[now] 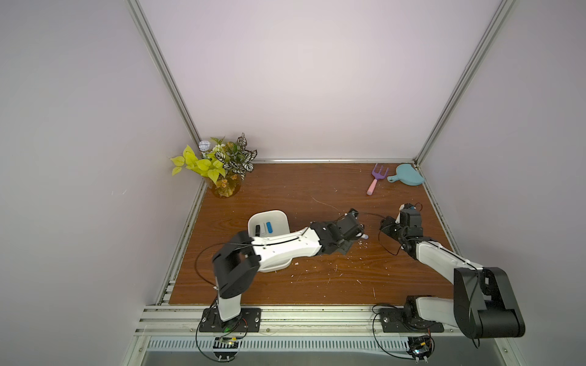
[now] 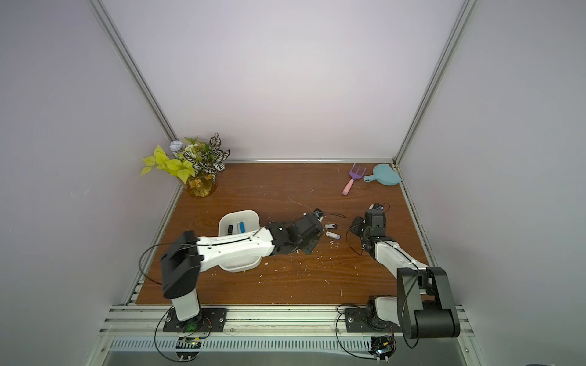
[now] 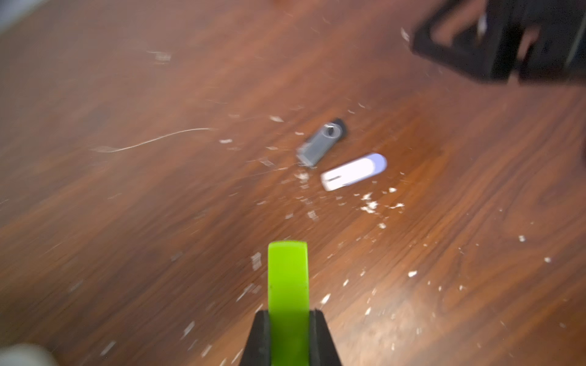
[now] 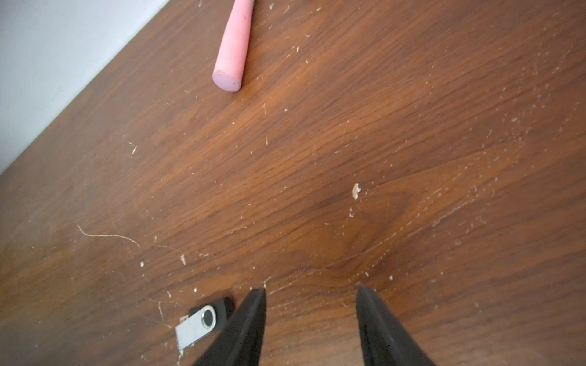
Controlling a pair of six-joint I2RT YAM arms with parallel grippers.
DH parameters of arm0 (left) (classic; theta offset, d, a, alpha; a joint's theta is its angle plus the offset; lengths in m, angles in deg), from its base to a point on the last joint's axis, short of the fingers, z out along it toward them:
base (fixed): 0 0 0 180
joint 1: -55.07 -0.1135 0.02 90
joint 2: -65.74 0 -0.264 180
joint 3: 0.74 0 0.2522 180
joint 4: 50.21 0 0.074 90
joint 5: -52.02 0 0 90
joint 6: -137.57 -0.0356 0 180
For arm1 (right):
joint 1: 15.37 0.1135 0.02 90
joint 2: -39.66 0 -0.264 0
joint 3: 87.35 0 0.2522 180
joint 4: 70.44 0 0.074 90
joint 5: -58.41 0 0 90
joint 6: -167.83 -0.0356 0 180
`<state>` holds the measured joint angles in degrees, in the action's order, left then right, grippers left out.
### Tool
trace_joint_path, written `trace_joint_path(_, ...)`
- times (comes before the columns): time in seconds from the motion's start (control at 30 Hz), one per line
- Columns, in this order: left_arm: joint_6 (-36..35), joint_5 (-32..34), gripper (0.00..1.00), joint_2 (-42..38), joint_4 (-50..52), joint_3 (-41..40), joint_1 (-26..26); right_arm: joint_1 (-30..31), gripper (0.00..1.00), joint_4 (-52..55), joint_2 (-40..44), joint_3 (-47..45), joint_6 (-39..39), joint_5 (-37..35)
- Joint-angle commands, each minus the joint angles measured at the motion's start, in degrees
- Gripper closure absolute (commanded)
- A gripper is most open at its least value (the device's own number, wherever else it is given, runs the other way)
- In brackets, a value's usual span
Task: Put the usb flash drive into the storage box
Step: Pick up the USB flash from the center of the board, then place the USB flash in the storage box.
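In the left wrist view my left gripper (image 3: 288, 313) is shut on a bright green usb flash drive (image 3: 288, 279) and holds it above the wooden table. Ahead of it a silver swivel drive (image 3: 320, 144) and a white drive with a lilac end (image 3: 352, 172) lie on the table. The white storage box (image 1: 275, 211) sits to the left, partly under my left arm, with black, white and blue drives in it. My right gripper (image 4: 310, 290) is open and empty just right of the silver drive (image 4: 203, 321).
A potted plant (image 1: 222, 168) stands in the back left corner. A purple rake with a pink handle (image 1: 375, 179) and a light-blue scoop (image 1: 407, 178) lie at the back right. White flecks litter the table around the drives.
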<state>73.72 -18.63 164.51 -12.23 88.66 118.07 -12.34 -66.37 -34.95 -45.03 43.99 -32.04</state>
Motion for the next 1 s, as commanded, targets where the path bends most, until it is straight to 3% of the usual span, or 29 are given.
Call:
trace_joint_path(0.0, 15.08, 14.00, 1.00, -12.35, 6.18, -9.26, -0.68, -0.19, 0.48, -1.09, -0.80, 0.89, 0.10, 1.45)
trace_joint_path(0.13, 23.77, 15.18, 1.00, -25.81, 8.97, -21.87, -4.80, -0.19, 0.48, -1.61, -2.01, 0.93, 0.01, 2.35)
trace_joint_path(0.3, 30.41, 15.66, 1.00, -35.35, 9.34, -32.78, -10.60, -0.22, 0.48, -3.23, -3.08, 0.22, -0.58, 6.21)
trace_joint_path(0.57, 29.89, 8.27, 1.00, -24.83, 6.33, -34.62, -18.20, -0.17, 0.48, -4.08, -4.75, 0.01, -0.43, 7.90)
trace_joint_path(0.97, 26.61, 3.79, 1.00, -16.37, -4.89, -37.39, -21.20, -0.12, 0.49, -4.76, -5.55, -0.08, -0.73, 8.67)
